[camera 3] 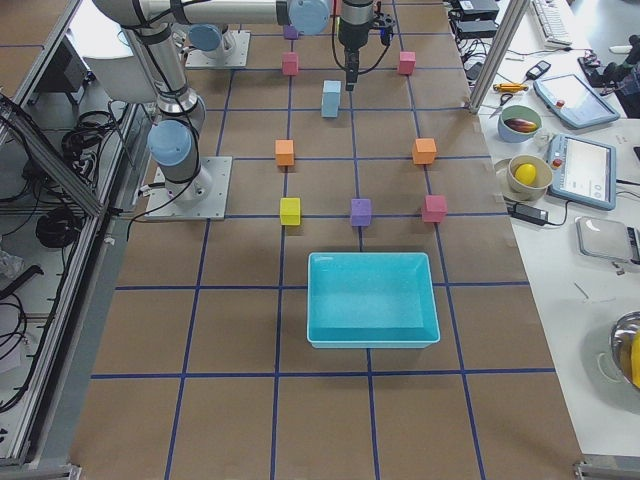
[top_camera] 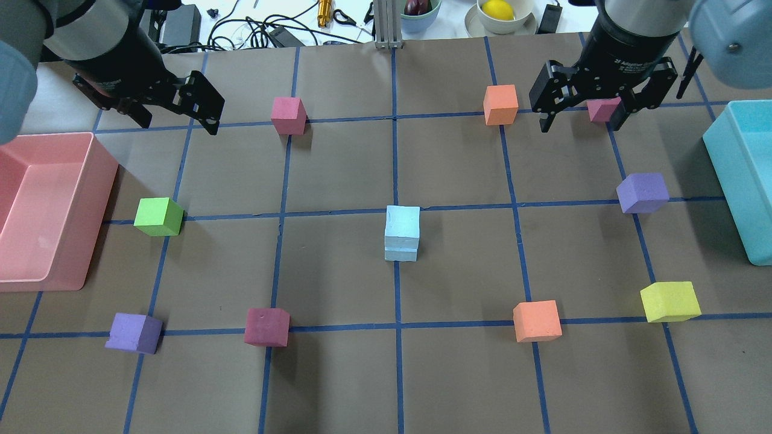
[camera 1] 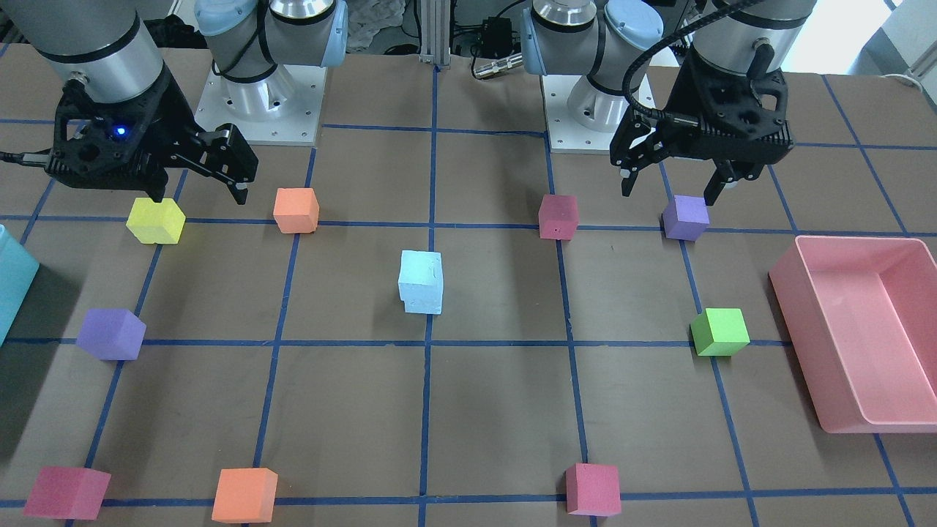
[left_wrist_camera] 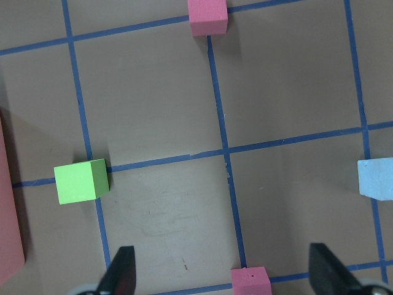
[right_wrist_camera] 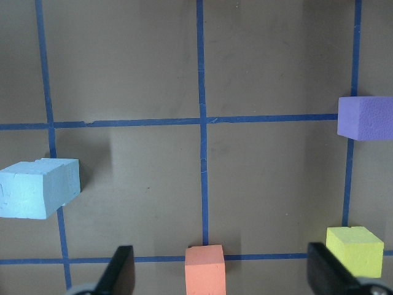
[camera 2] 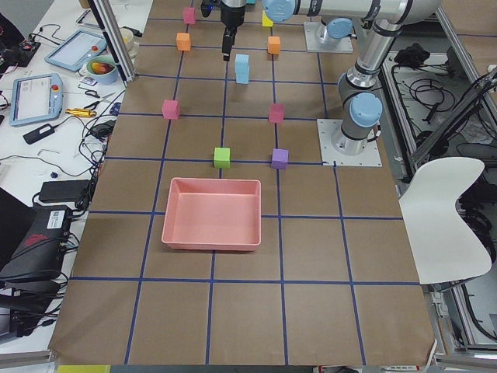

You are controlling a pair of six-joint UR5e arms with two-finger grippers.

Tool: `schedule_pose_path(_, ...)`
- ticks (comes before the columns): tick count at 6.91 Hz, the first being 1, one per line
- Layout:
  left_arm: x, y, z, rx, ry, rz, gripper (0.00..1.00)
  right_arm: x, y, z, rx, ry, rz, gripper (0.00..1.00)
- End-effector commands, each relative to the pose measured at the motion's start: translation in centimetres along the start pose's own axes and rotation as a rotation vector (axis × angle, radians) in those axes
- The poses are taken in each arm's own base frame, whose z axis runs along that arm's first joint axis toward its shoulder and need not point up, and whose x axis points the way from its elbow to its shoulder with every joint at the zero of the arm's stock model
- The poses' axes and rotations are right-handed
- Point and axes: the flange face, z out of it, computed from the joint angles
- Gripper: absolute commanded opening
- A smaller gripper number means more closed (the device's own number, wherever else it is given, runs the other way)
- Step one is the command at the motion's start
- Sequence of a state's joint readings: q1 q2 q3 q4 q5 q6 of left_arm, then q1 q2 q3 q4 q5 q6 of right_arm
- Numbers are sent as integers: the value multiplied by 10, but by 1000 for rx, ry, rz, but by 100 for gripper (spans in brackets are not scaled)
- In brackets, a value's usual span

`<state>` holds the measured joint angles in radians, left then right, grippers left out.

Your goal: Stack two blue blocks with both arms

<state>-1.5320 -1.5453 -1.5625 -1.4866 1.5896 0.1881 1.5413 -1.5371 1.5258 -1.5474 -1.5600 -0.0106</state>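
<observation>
Left gripper point(top_camera: 178, 120): jaws spread wide, holding nothing, suspended over the table point(top_camera: 338, 169) at the upper left of the overhead view. Right gripper point(top_camera: 582, 125): likewise spread and empty, at the upper right of that view. Blue blocks point(top_camera: 402, 232): at frame centre, one on top of the other, the upper slightly offset, well apart from both grippers. Pink bin point(top_camera: 99, 199) at left edge, teal bin point(top_camera: 733, 181) at right edge

Robotics lab, grid-taped work table point(top_camera: 338, 374), teach pendant point(camera 3: 585, 165), cable clutter point(top_camera: 247, 33), alu-profile frame post point(top_camera: 385, 24)
</observation>
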Motion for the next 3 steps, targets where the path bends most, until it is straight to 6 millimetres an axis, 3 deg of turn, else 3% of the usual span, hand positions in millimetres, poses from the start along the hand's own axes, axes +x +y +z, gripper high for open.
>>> schedule_pose_path(1,-1,-2,2,-2,-5,-5,100,-2,1,0,-2,0,-4,100)
schedule_pose_path(3,-1,-4,2,4,-6,-54,100,-1,2,-2,3,18,-7,100)
